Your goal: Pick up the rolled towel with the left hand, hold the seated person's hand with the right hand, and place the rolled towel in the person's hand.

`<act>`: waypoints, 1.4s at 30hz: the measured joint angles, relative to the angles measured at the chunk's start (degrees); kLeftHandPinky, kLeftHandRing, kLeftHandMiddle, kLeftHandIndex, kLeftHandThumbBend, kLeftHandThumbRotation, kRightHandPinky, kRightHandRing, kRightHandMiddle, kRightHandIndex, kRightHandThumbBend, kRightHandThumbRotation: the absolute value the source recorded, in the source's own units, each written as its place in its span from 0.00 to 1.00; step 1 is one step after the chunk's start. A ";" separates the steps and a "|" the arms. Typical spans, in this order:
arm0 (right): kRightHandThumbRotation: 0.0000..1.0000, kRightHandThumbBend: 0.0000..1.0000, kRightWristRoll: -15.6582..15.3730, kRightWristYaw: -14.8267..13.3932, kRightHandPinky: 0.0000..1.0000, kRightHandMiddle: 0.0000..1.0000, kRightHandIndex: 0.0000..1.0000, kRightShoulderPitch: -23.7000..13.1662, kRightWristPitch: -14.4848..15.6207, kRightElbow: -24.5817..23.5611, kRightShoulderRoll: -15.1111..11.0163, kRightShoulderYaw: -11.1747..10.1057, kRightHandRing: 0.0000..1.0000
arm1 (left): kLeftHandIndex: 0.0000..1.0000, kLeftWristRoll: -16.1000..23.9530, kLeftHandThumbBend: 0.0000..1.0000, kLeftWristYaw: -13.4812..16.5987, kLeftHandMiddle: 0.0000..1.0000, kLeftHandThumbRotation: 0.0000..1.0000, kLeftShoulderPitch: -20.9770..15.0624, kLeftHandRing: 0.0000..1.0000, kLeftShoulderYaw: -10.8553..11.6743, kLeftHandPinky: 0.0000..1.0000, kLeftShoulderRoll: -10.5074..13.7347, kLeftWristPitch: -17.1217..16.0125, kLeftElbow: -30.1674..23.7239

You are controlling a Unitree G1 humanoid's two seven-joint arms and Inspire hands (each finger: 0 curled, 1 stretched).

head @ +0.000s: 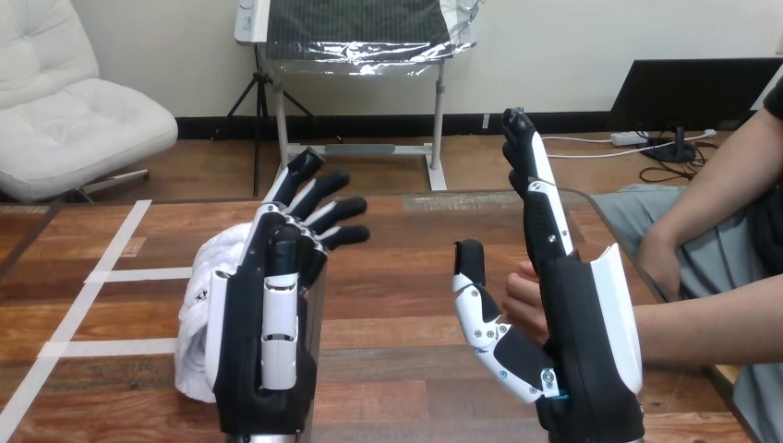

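Observation:
The white rolled towel (201, 309) lies on the wooden table (406, 277) at the left. My left hand (263, 323) stands just to its right and partly in front of it, fingers straight and spread forward, holding nothing; whether it touches the towel I cannot tell. My right hand (577, 323) stands upright at the centre right, fingers pointing up and thumb sticking out to the left. The person's hand (522, 300) is loosely curled beyond my right hand, seen through the gap between that thumb and the palm. Neither thumb nor fingers curl round it.
The person's forearm (711, 323) reaches in from the right edge behind my right hand. Their other arm (688, 217) rests by the table's right side. White tape strips (111, 274) cross the table's left part.

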 measured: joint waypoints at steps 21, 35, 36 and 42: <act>0.00 0.00 -0.88 -0.04 1.00 1.00 1.00 0.04 0.02 0.12 -0.04 -0.01 1.00 | 0.88 23.38 0.48 11.25 0.84 0.62 0.77 0.79 6.22 0.73 0.17 2.37 -0.85; 0.00 0.00 -0.94 -0.03 1.00 1.00 1.00 0.28 0.02 0.14 -0.10 0.00 1.00 | 0.84 47.20 0.61 26.40 0.83 0.50 1.01 0.81 8.56 0.77 0.60 14.66 -2.86; 0.00 0.00 -0.94 -0.03 1.00 1.00 1.00 0.31 0.02 0.15 -0.10 0.00 1.00 | 0.84 48.80 0.62 27.30 0.83 0.51 1.01 0.81 8.60 0.78 0.62 15.84 -2.96; 0.00 0.00 -1.01 -0.03 1.00 1.00 1.00 0.44 0.03 0.15 -0.12 0.01 1.00 | 0.84 59.09 0.65 31.81 0.83 0.55 1.00 0.81 8.67 0.79 0.88 24.16 -3.64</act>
